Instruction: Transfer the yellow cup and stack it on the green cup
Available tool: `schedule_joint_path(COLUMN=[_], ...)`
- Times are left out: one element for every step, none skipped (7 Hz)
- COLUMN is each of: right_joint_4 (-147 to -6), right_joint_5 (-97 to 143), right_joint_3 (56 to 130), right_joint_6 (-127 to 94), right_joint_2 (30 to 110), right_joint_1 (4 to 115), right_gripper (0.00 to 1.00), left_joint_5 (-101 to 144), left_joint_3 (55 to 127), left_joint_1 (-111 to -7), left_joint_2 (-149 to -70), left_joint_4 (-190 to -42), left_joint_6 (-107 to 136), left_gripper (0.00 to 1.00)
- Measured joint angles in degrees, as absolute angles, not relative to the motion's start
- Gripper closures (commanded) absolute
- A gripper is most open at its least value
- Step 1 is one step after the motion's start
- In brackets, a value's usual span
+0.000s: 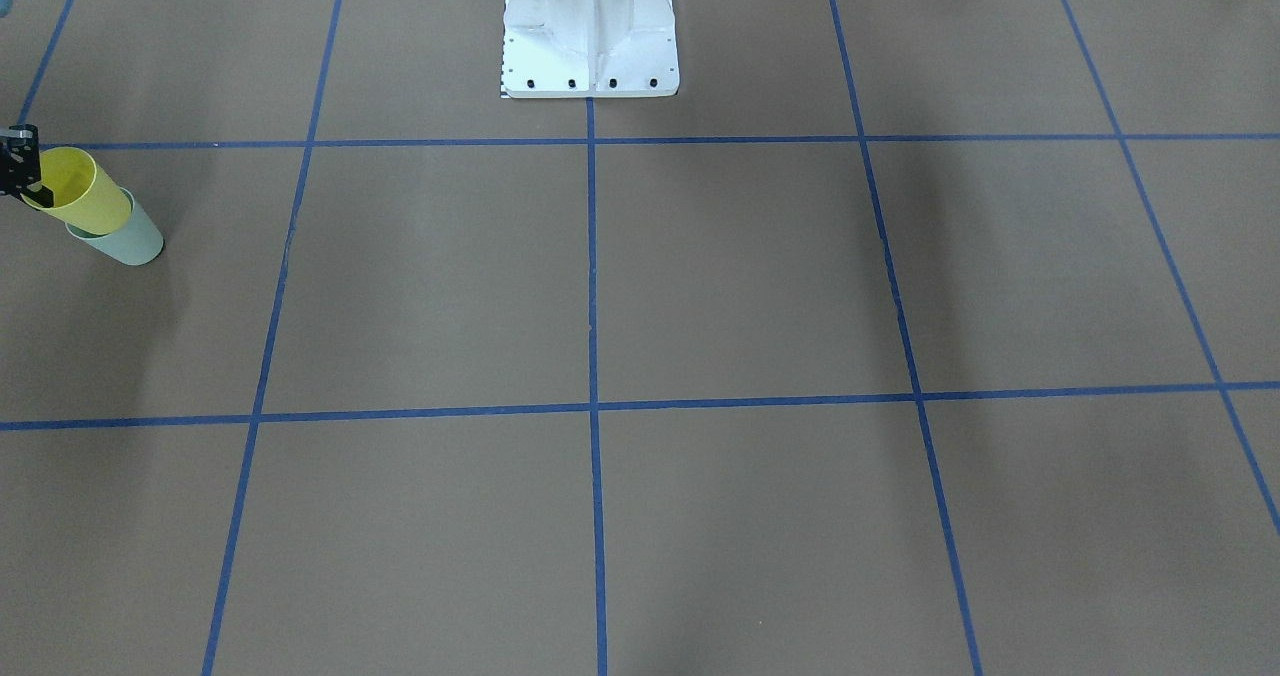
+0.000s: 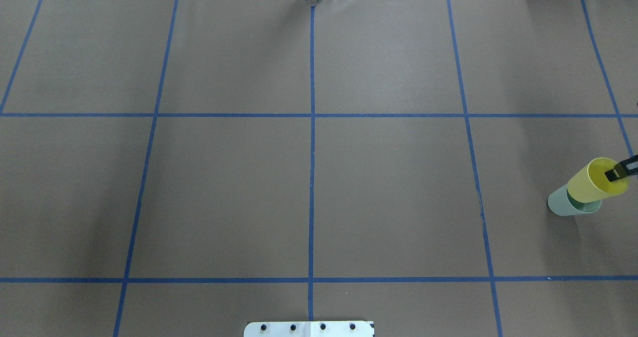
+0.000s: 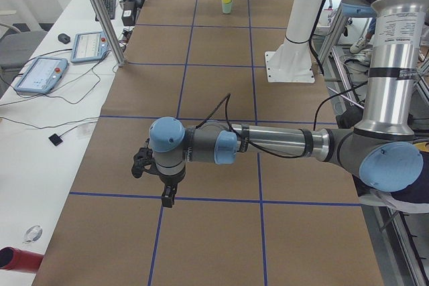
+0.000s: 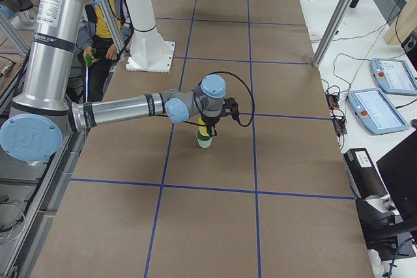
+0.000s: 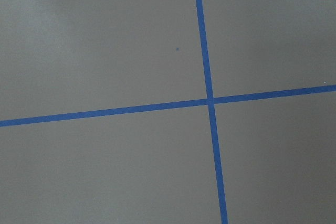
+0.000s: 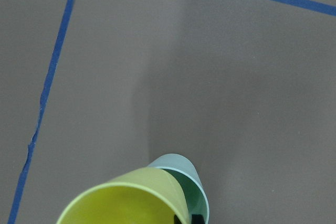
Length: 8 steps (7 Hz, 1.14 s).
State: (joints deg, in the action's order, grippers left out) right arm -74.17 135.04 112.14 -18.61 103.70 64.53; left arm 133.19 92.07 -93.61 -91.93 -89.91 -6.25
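Observation:
The yellow cup leans tilted with its base set into the mouth of the green cup, which stands on the brown table at my far right. My right gripper is shut on the yellow cup's rim, one finger inside the cup. Both cups also show in the front view, yellow over green, and in the right wrist view, yellow and green. My left gripper hovers over bare table far from the cups; I cannot tell whether it is open.
The white robot base stands at the table's middle near edge. Blue tape lines divide the brown surface into squares. Tablets and cables lie on the side bench beyond the table's far edge.

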Motion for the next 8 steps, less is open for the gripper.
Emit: schedule_joint_path(right_joint_4=[-74.2,-74.2,-74.2,-74.2,-74.1,-74.1,-74.1,-74.2], right_joint_5=[135.0,134.9,134.9,134.9,134.9,134.8,134.6,134.2], right_joint_3=[112.1,112.1,112.1,112.2,112.2,112.2,112.2,112.2], right_joint_6=[-18.6,-18.6,-18.6,-18.5,-18.5,-18.5,-18.5,-18.5], right_joint_2=[103.7,103.7,103.7,103.8,104.0,104.1,104.2,104.3], right_joint_1=[64.4,64.4,64.4,64.4,64.4,64.4,64.4,64.4], right_gripper=[1.00,1.00,1.00,1.00,1.00,1.00,1.00,1.00], left_joint_5=[133.2,133.2,133.2,133.2,133.2,133.2,133.2,133.2], left_joint_3=[92.1,92.1,92.1,92.1,92.1,92.1,92.1,92.1], left_joint_1=[-93.6,-93.6,-93.6,-93.6,-93.6,-93.6,-93.6,-93.6], left_joint_2=[-91.9,-91.9,-91.9,-91.9,-91.9,-91.9,-91.9,-91.9], left_joint_4=[-89.9,-89.9,-89.9,-89.9,-89.9,-89.9,-89.9,-89.9], left_joint_6=[-6.3,-6.3,-6.3,-6.3,-6.4,-6.4,-6.4,-6.4], left_gripper=[0.00,0.00,0.00,0.00,0.00,0.00,0.00,0.00])
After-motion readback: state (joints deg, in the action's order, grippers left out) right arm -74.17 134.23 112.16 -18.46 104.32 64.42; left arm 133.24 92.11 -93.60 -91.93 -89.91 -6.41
